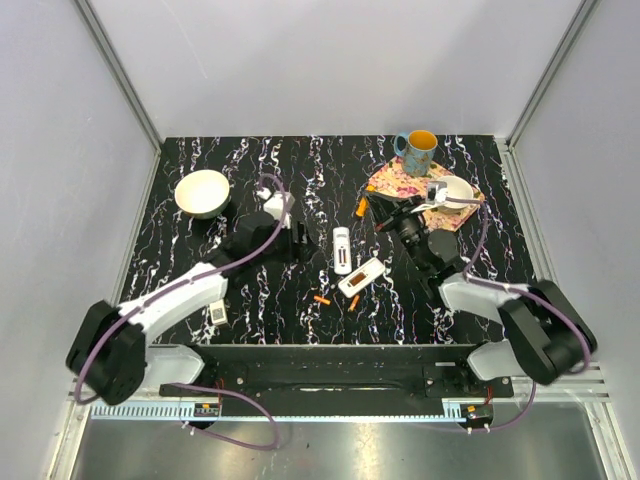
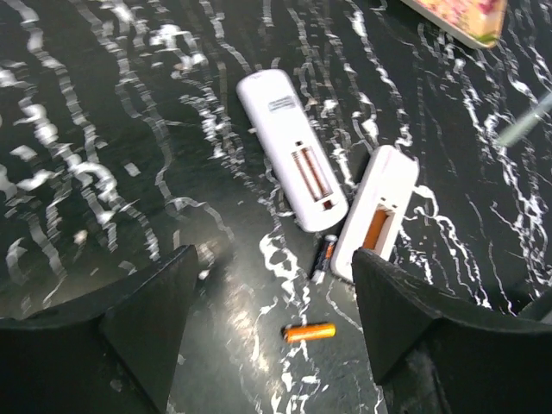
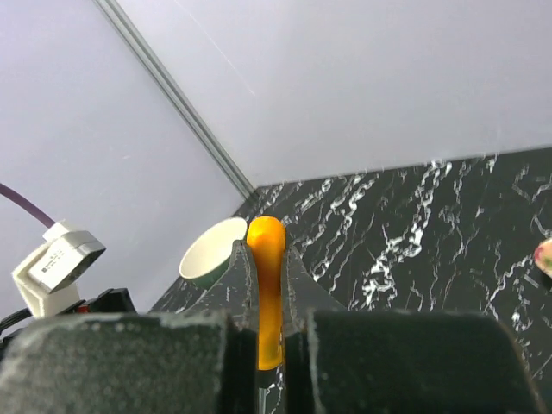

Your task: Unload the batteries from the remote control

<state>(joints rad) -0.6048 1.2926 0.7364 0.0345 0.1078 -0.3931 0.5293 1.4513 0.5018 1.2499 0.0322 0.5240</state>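
Note:
Two white remotes lie back-up at mid-table. The longer remote (image 2: 291, 161) (image 1: 342, 250) shows dark brown in its open bay. The shorter remote (image 2: 377, 211) (image 1: 362, 277) shows orange in its open bay. A loose orange battery (image 2: 310, 331) (image 1: 321, 299) lies on the table between the spread fingers of my left gripper (image 2: 276, 319) (image 1: 296, 243), which is open and holds nothing. A dark battery (image 2: 323, 258) rests against the shorter remote. Another orange battery (image 1: 354, 302) lies nearby. My right gripper (image 3: 266, 250) (image 1: 385, 215) is shut on an orange-handled tool (image 3: 266, 285) (image 1: 361, 207).
A cream bowl (image 1: 202, 193) (image 3: 211, 250) stands at the back left. A blue-and-orange mug (image 1: 418, 152) and a floral mat (image 1: 400, 183) with a small white dish (image 1: 458, 188) are at the back right. A small white piece (image 1: 218, 314) lies by the left arm.

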